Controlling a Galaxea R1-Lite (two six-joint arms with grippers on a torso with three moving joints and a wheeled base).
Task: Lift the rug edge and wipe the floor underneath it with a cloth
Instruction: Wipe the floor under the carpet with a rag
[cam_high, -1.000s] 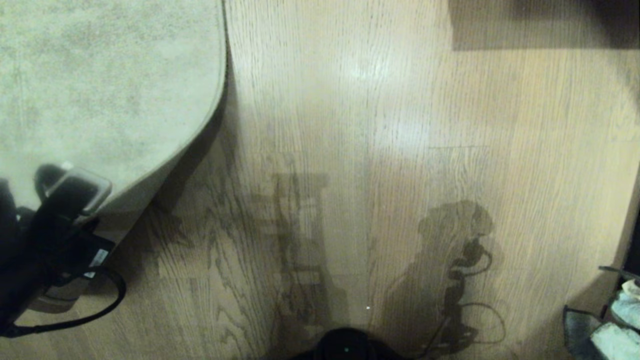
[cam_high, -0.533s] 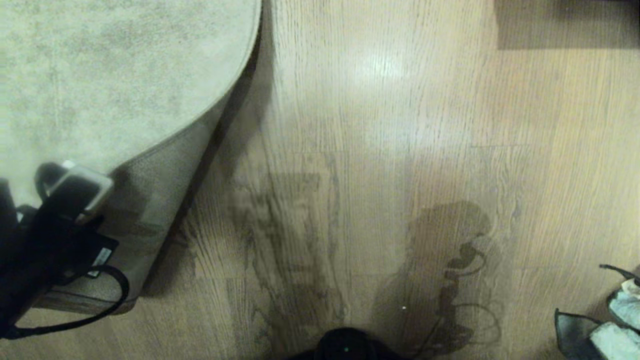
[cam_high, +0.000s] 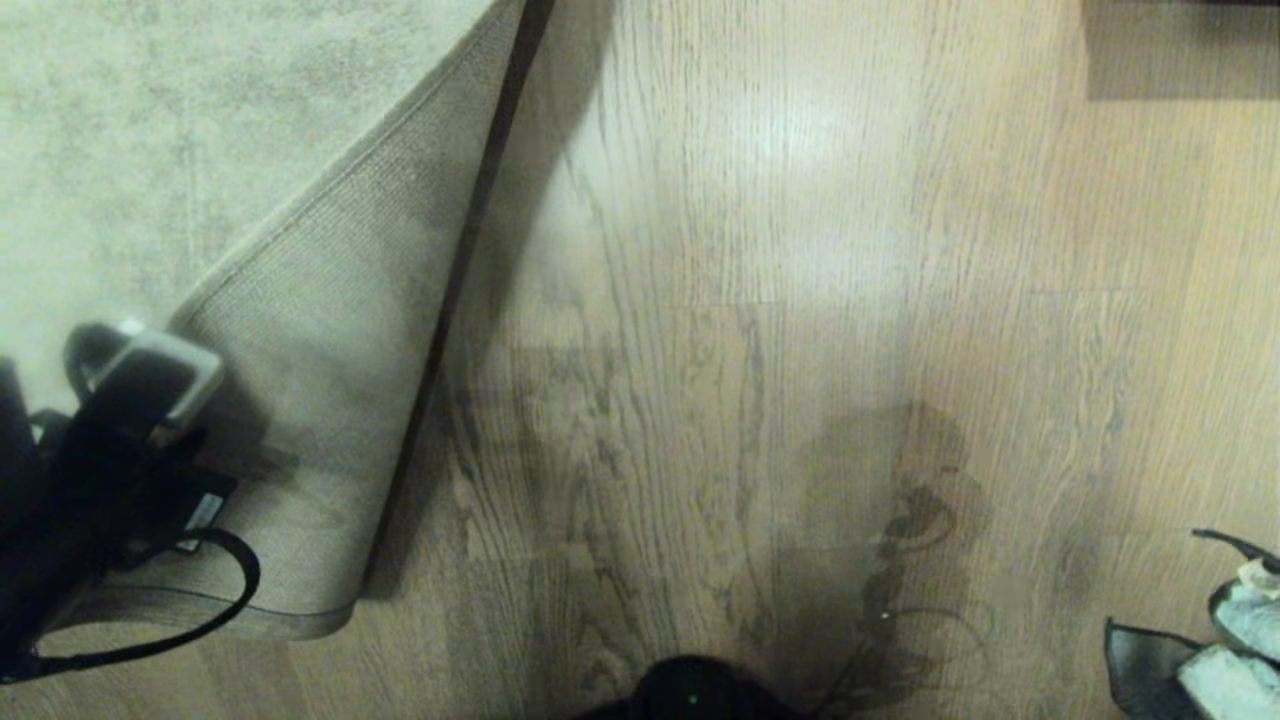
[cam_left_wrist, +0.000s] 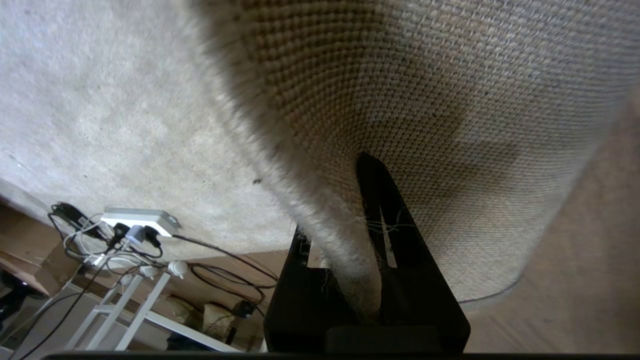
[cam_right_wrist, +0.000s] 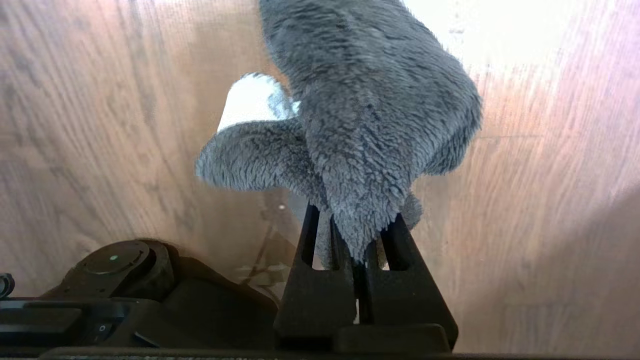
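The pale beige rug (cam_high: 180, 130) lies at the left of the head view. Its corner is raised and turned over, so the tan woven backing (cam_high: 330, 400) faces up. My left gripper (cam_left_wrist: 345, 220) is shut on the rug edge (cam_left_wrist: 320, 210), which runs down between its black fingers; the left arm (cam_high: 110, 450) sits at the lower left. The wood floor (cam_high: 800, 350) spreads to the right of the fold. My right gripper (cam_right_wrist: 352, 225) is shut on the fluffy dark grey cloth (cam_right_wrist: 370, 125), which hangs over bare floor. The cloth (cam_high: 1225, 680) also shows at the head view's lower right corner.
A white power strip (cam_left_wrist: 137, 220) with tangled cables and white frame legs lies beyond the rug's far side. A dark object (cam_high: 1180, 50) sits at the top right of the floor. My base (cam_high: 690, 695) shows at the bottom middle, with arm shadows on the planks.
The whole head view has shifted, with the floor sliding right. The rug corner has peeled much further over, showing far more woven backing. Both grips are unchanged.
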